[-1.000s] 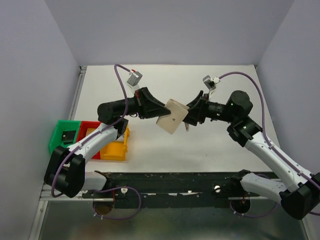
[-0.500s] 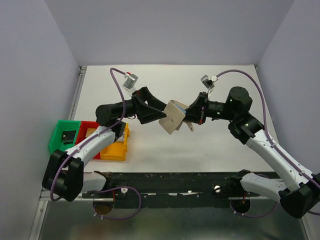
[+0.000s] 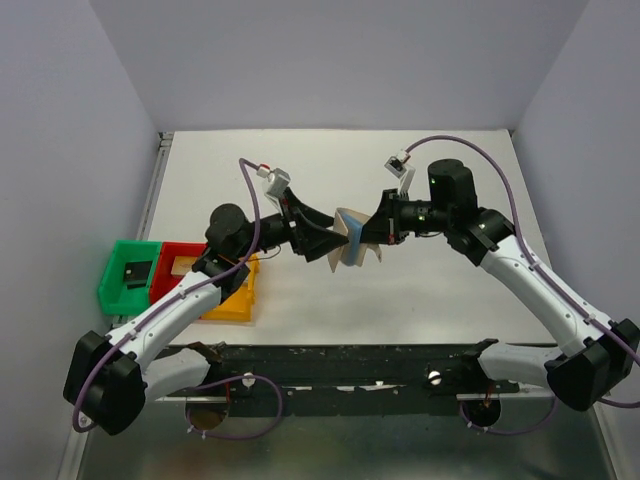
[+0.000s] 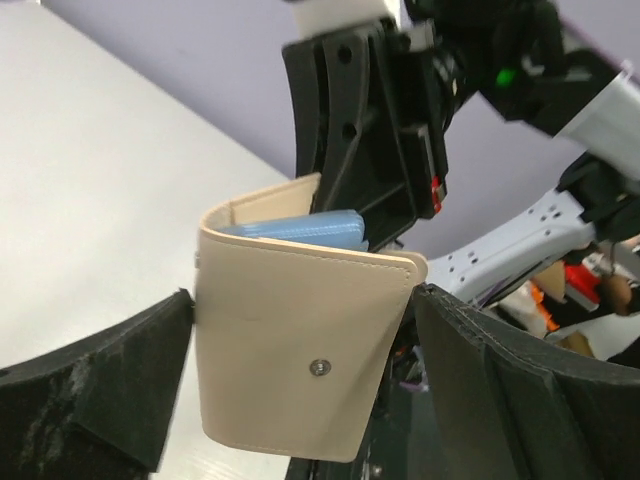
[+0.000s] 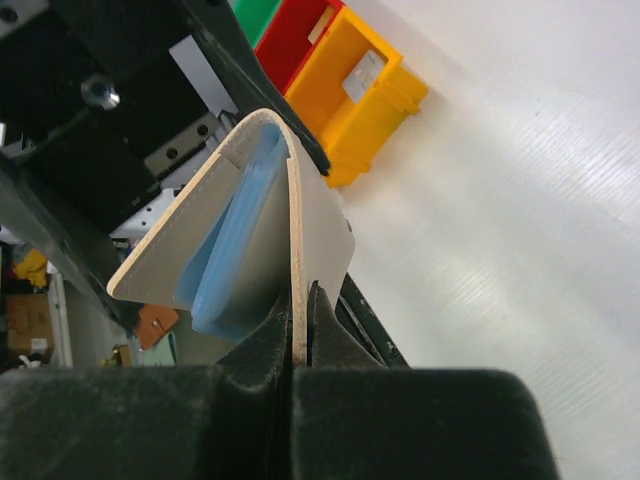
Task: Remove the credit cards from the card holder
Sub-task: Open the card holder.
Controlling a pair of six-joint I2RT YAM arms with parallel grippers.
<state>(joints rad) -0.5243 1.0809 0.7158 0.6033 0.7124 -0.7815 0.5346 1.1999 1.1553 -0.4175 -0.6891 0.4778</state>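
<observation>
Right tool (image 5: 300, 300) pinches the half-open wallet (image 4: 300, 340); left tool (image 3: 335, 243) straddles it, grip unclear; bins (image 3: 228, 305) at its eight o'clock.

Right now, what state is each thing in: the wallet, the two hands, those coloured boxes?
Card holder: lifted off the table, folded, flaps slightly parted.
Credit cards: none showing, only the blue inner panel.
Right hand: shut, pinching one flap.
Left hand: fingers spread either side of the holder; whether it grips, cannot tell.
Yellow bin, red bin, green bin: upright, open-topped.
</observation>
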